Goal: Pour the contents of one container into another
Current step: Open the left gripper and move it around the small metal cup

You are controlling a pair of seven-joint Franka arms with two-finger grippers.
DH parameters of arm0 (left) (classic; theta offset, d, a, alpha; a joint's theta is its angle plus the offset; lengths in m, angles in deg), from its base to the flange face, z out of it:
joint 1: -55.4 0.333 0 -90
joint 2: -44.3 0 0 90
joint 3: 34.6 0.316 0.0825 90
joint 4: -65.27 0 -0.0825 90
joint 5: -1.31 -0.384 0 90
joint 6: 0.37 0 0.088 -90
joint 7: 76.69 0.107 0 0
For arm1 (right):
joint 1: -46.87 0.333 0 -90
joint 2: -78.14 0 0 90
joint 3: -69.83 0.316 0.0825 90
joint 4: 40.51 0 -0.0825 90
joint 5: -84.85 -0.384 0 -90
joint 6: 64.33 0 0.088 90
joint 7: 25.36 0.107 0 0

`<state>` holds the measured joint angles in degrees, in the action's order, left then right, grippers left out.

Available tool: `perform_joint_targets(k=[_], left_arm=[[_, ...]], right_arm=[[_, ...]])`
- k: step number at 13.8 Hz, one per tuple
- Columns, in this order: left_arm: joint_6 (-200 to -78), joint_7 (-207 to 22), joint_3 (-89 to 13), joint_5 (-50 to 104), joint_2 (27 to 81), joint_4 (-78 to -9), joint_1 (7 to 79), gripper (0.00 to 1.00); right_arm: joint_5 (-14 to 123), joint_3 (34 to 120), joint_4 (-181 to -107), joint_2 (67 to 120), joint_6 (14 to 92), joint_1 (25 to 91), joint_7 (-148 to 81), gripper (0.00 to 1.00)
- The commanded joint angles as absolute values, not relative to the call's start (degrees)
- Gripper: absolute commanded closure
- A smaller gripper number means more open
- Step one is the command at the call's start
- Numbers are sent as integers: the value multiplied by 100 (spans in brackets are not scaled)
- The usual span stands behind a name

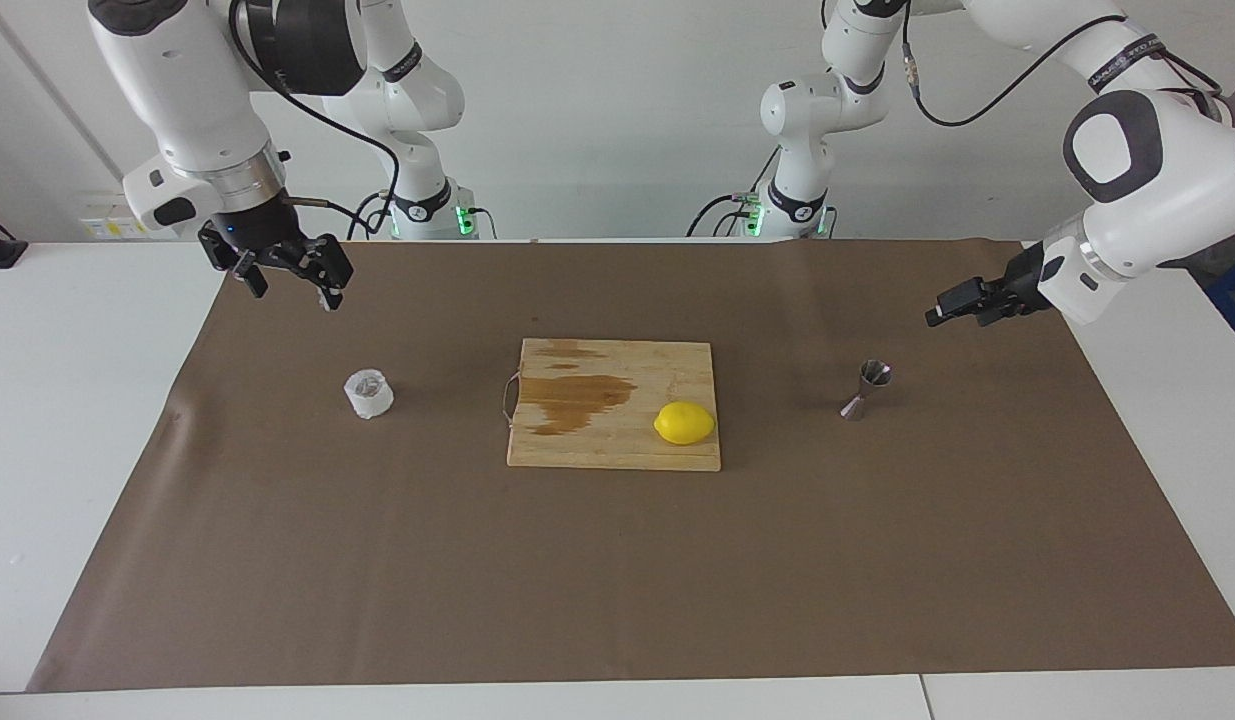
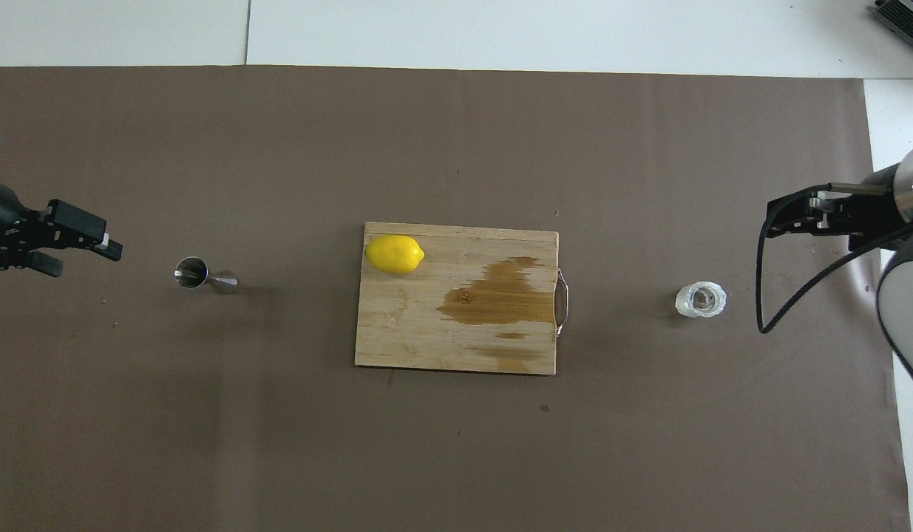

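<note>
- Fingers of the right gripper [image 1: 289, 270] are hanging spread apart and empty over the brown mat, near the white cup [image 1: 369, 394].
- Left gripper [image 1: 962, 303] is waiting near the steel jigger [image 1: 866, 389]; its jaws are open.
- Squeezing the crinkly cup might crush it and spill.
- Jigger might be tipping easily.
- Lemon [image 1: 684, 423] is sitting on the stained cutting board [image 1: 617, 455], between both containers.

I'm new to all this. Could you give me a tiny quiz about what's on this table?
1. True or false: the lemon lies on the cutting board.
2. Which stands toward the left arm's end: A) white cup B) steel jigger?
3. What does the right gripper hold?

Key: 1 true. 2 B. 3 nothing; it hangs in the air near the cup, as the left gripper does near the jigger.
</note>
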<state>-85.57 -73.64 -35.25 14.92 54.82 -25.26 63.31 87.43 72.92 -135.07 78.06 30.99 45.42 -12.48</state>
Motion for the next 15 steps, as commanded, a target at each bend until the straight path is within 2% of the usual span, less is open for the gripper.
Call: perform_joint_targets(k=[1,7,15], left_arm=[[-8711,-7397,-3443,1573,5406,-2683,6366,0],[-8650,-7423,-3320,1555,5406,-2877,6410,0],[-8474,-8195,-3311,2477,5942,-2886,6814,0]], right_arm=[[8687,7316,-13561,7726,3033,4476,-1323,0],[8687,7316,-13561,7726,3033,4476,-1323,0],[8687,7316,-13552,7726,3033,4476,-1323,0]])
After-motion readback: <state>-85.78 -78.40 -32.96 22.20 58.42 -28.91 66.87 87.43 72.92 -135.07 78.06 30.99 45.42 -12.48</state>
